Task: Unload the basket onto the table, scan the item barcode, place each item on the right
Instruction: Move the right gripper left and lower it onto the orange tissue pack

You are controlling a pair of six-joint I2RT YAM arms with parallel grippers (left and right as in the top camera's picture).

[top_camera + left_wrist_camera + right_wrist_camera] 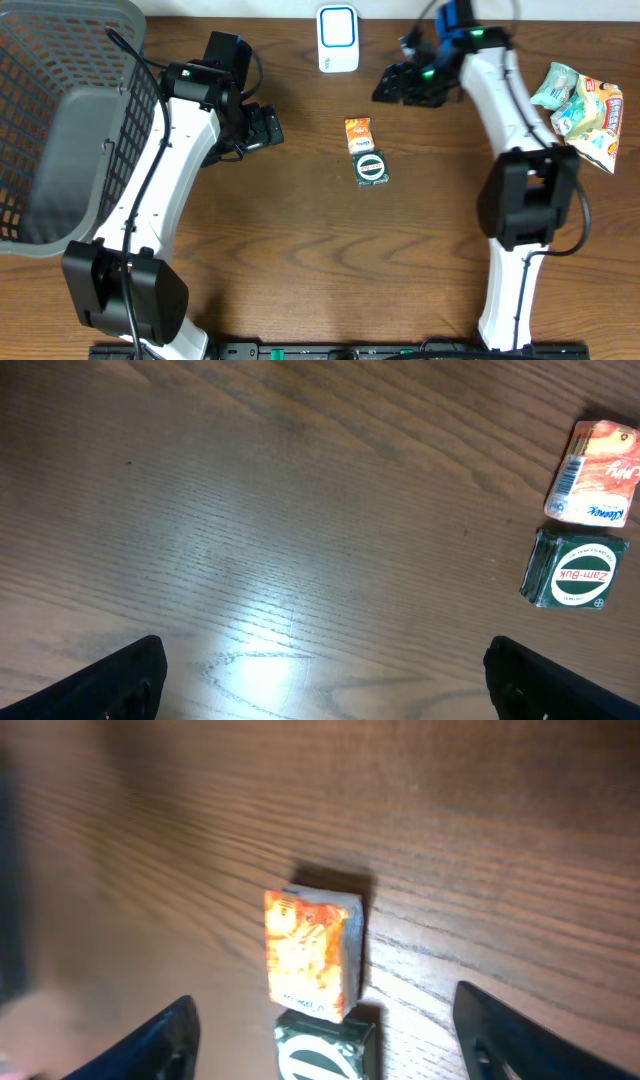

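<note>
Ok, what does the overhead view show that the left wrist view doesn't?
Only overhead: the grey basket, the white scanner and the snack packets at the right edge. Only left wrist: the barcode on the orange packet and readable Zam-Buk lettering on the green box. Both: the orange packet and green box lying side by side on the wooden table.

A: Setting?
B: Mock shop checkout. Grey mesh shopping basket (pixel 30 60) at the left end of a wood-grain bench (pixel 330 260), white-and-blue scanner (pixel 338 38) standing at the back edge.
A: Goods?
B: Retail packs: orange packet (pixel 358 135), green Zam-Buk box (pixel 371 167), snack bags (pixel 580 110) heaped right. Robot arms (pixel 160 190) mounted in front, so a test rig.
</note>
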